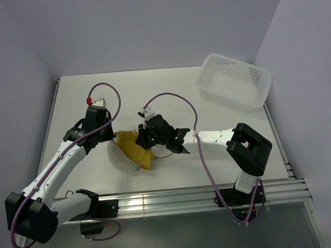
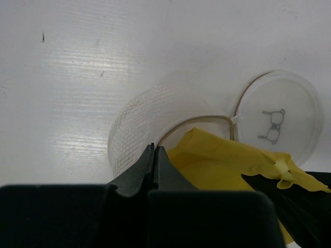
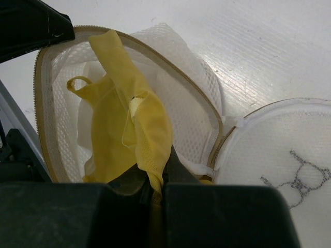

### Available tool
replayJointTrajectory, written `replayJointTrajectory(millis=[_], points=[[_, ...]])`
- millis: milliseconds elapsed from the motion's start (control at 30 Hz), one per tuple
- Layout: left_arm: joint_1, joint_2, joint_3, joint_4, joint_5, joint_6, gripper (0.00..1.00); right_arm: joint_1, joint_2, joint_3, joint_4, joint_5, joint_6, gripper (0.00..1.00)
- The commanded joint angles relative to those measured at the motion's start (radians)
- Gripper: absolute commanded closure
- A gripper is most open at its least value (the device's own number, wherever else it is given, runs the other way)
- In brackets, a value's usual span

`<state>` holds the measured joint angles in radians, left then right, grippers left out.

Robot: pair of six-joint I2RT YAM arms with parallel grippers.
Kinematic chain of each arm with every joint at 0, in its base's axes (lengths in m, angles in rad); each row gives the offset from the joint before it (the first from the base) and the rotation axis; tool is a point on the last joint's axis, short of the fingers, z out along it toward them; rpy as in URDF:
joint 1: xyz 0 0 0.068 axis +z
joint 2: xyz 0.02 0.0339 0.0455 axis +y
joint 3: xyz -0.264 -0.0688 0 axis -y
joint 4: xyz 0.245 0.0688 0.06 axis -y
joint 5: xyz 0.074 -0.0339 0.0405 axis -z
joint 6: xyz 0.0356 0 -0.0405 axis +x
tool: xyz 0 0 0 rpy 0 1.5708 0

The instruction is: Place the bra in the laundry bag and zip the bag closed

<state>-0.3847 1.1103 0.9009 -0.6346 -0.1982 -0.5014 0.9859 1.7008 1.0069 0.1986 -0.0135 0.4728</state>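
Note:
The laundry bag (image 2: 139,119) lies on its side on the white table, mouth open. Its round flap lid (image 2: 279,119) with the dark line drawing is folded flat beside it. My left gripper (image 2: 155,149) is shut, pinching the bag's tan zip rim. The mustard-yellow bra (image 3: 114,119) hangs partly inside the mesh bag (image 3: 191,98), one strap looped near the rim. My right gripper (image 3: 155,160) is shut on a fold of the bra at the bag's mouth. From above, both grippers (image 1: 113,137) (image 1: 143,143) meet over the bra (image 1: 134,151) and the bag (image 1: 118,155).
A white perforated plastic basket (image 1: 234,80) stands at the far right corner of the table. The table's near edge with its metal rails (image 1: 187,198) runs just below the bag. Purple walls close in the back and sides.

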Motion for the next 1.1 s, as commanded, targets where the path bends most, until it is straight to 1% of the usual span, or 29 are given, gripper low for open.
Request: replayJointTrajectory(millis=[0, 67, 133, 167, 300, 433, 500, 600, 700, 733, 767, 833, 900, 967, 1067], points=[[0.006, -0.013, 0.009, 0.061, 0.040, 0.021, 1.00, 0.008, -0.053, 0.002, 0.028, 0.004, -0.023, 1.00], [0.006, -0.029, 0.004, 0.108, 0.066, 0.020, 1.00, 0.010, -0.058, 0.002, 0.024, -0.002, -0.042, 1.00], [0.006, -0.056, -0.002, 0.153, 0.121, 0.018, 1.00, 0.008, -0.069, 0.004, 0.018, -0.017, -0.060, 1.00], [0.006, -0.066, -0.003, 0.198, 0.144, 0.012, 1.00, 0.008, -0.073, 0.004, 0.018, -0.026, -0.075, 1.00], [0.000, -0.108, -0.003, 0.291, 0.232, -0.020, 1.00, 0.011, -0.090, 0.019, -0.004, -0.107, -0.114, 1.00], [-0.005, -0.107, -0.010, 0.299, 0.318, -0.045, 1.00, 0.014, -0.101, 0.042, -0.047, -0.091, -0.126, 1.00], [-0.005, -0.118, -0.046, 0.317, 0.354, -0.071, 1.00, 0.014, -0.099, 0.067, -0.057, -0.085, -0.123, 1.00], [-0.008, -0.162, -0.123, 0.394, 0.404, -0.118, 1.00, 0.013, -0.070, 0.105, -0.056, -0.114, -0.082, 1.00], [-0.014, -0.213, -0.177, 0.438, 0.413, -0.166, 1.00, 0.011, -0.029, 0.117, -0.005, -0.054, 0.022, 1.00], [-0.016, -0.224, -0.186, 0.452, 0.419, -0.173, 1.00, 0.011, -0.015, 0.122, 0.019, 0.001, 0.083, 1.00], [-0.019, -0.242, -0.198, 0.455, 0.433, -0.186, 1.00, 0.011, 0.008, 0.125, 0.037, 0.012, 0.113, 1.00], [-0.022, -0.259, -0.212, 0.466, 0.442, -0.196, 1.00, 0.011, 0.031, 0.121, 0.111, 0.090, 0.193, 1.00], [-0.023, -0.285, -0.224, 0.477, 0.450, -0.210, 1.00, 0.011, 0.060, 0.111, 0.156, 0.115, 0.274, 1.00], [-0.025, -0.311, -0.247, 0.504, 0.447, -0.221, 1.00, 0.016, 0.103, 0.125, 0.203, 0.110, 0.308, 1.00], [-0.025, -0.329, -0.260, 0.527, 0.431, -0.233, 1.00, 0.034, 0.160, 0.148, 0.188, 0.142, 0.343, 1.00]])
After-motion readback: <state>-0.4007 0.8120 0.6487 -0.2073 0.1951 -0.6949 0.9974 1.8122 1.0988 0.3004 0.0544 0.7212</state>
